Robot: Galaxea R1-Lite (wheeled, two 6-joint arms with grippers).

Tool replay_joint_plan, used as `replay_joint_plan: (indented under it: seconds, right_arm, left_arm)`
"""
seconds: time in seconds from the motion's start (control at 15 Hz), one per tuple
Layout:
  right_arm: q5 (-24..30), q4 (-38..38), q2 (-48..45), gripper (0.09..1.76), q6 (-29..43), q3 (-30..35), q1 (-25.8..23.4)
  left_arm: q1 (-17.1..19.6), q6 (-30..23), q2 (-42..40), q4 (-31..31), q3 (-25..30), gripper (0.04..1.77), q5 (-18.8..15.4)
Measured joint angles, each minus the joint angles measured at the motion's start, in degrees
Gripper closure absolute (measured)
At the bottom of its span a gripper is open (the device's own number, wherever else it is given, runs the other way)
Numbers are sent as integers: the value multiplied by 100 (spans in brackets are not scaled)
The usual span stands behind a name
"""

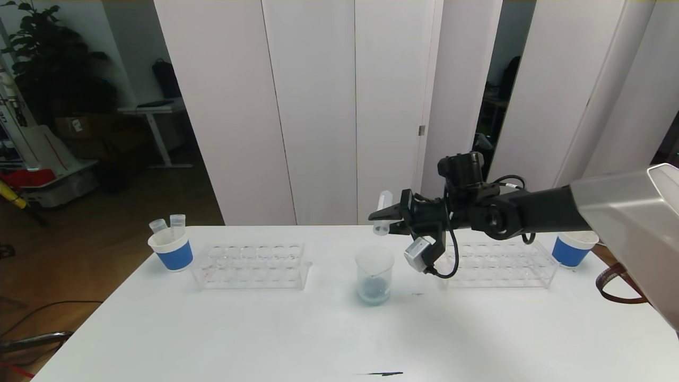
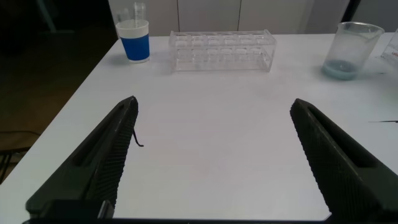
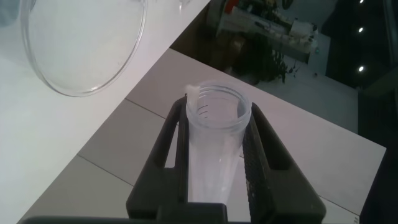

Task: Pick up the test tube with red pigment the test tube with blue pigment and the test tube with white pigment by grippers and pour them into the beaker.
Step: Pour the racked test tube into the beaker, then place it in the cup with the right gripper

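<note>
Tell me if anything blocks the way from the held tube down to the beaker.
Nothing visible does. The right gripper holds the test tube in open air above the beaker, slightly farther back. Both racks stand off to the sides.

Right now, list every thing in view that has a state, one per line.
right gripper: shut on test tube, raised above the beaker
test tube: held, tilted, looks empty
beaker: upright, pale bluish liquid at its bottom
left gripper: open, holding nothing, over the table
left rack: no tubes visible
left paper cup: upright, two tubes inside
right paper cup: upright
</note>
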Motion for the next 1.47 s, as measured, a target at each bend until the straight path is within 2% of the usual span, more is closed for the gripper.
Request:
replay_joint_plan:
  seconds: [0.33, 0.8, 0.93, 1.13, 1.2, 1.33, 1.47]
  right_arm:
    - [13, 330, -20, 127, 88, -130, -61]
    - [267, 236, -1, 127, 1012, -107, 99]
    - [417, -52, -6, 127, 1653, -116, 113]
    - [529, -1252, -22, 127, 3195, -96, 122]
    - [542, -1481, -37, 127, 3465, -87, 116]
    - [402, -1508, -133, 127, 3508, -80, 48]
    - [2, -1495, -255, 127, 3596, -83, -13]
  left_arm:
    - [0, -2, 0, 0, 0, 6, 0]
    - [0, -2, 0, 0, 0, 6, -2]
    - [0, -2, 0, 0, 0, 6, 0]
    - [0, 0, 0, 0, 0, 6, 0]
    - [0, -2, 0, 0, 0, 6, 0]
    - [0, 0, 0, 0, 0, 6, 0]
    - [0, -2, 0, 0, 0, 6, 0]
